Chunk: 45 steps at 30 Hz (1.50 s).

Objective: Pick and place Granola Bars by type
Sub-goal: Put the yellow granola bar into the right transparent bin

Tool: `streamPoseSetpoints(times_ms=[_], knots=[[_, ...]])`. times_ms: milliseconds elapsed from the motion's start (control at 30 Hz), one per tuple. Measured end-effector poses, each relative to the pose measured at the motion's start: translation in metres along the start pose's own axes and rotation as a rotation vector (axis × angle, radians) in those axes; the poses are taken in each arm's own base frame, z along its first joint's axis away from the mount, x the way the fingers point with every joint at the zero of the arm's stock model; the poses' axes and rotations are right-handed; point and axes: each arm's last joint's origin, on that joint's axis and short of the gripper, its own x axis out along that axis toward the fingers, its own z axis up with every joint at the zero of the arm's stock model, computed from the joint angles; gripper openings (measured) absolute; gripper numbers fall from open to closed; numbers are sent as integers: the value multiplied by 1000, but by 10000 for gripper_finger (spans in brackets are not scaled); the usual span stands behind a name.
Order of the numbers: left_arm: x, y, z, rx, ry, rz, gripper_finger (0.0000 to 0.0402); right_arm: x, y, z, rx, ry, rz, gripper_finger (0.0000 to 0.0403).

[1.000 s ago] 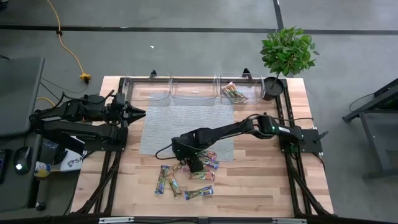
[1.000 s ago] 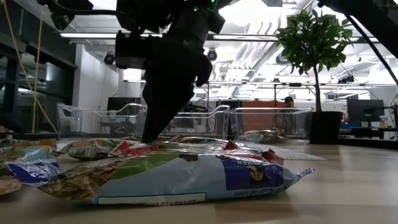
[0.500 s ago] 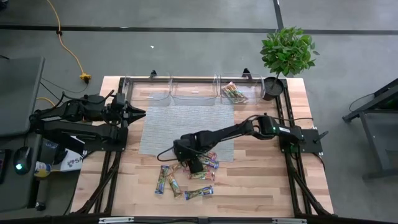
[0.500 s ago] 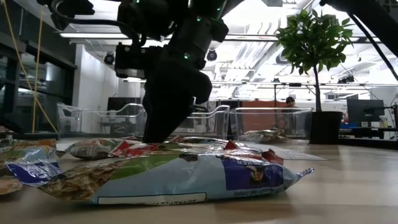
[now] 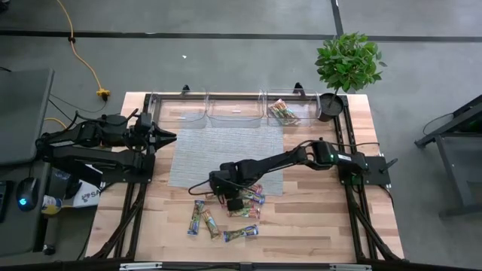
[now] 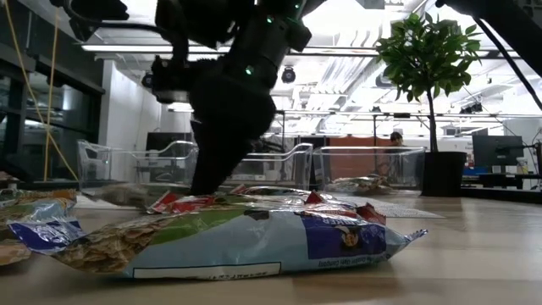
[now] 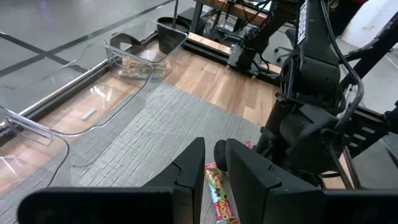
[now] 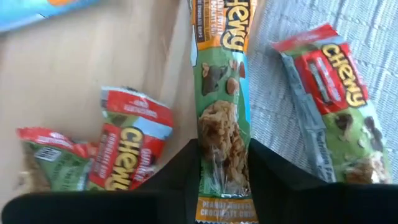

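Observation:
Several granola bars [image 5: 226,218] lie in a loose pile on the wood near the front edge of a grey mat [image 5: 218,154]. My right gripper [image 5: 228,197] reaches down into the pile and is shut on a green-orange bar [image 8: 221,118]. Red-pink bars [image 8: 134,146] [image 8: 329,93] lie flat on either side of it. A blue-wrapped bar [image 6: 254,241] lies nearest the low camera. My left gripper [image 5: 170,135] waits slightly open at the mat's left edge, touching nothing; it also shows in the left wrist view [image 7: 214,158]. My right gripper pinches the green-orange bar by its two long edges [image 8: 221,177], near one end, between its two fingers. The fingers come from above, pointing down, and lie across the bar. The rest of the bar reaches out ahead of the fingers, low over the table; whether it is clear, I cannot tell.
Three clear bins stand in a row along the far edge; the right one [image 5: 283,111] holds several bars. A potted plant [image 5: 348,64] stands at the far right corner. Bare wood lies to the right of the pile.
My right gripper has stayed over the pile and leaned a little. The bar beside its fingertips in the low view, sharp and still before, now shows blurred and shifted.

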Motion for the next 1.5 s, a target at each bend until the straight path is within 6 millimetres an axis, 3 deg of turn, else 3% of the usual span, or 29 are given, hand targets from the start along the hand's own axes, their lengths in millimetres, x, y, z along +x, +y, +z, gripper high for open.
streamPoseSetpoints(times_ms=[233,400,567,733,933,1100,1233,1500], knots=[[0,0,0,0,0,0,66,-39,0,23,83,-117,-27,93],[0,0,0,0,1,0,66,-83,-14,28,183,-160,-211,93],[0,0,0,0,0,0,66,-134,-48,15,331,-126,-447,93],[0,0,0,5,0,0,66,-187,-93,-12,546,-67,-622,93],[0,0,0,8,-2,5,66,-225,-153,-49,744,21,-726,93],[0,0,0,8,-2,5,66,-239,-195,-79,863,117,-725,93],[0,0,0,8,-2,5,66,-238,-216,-102,939,198,-697,94],[0,0,0,8,-2,6,66,-204,-230,-144,1007,404,-614,94]])
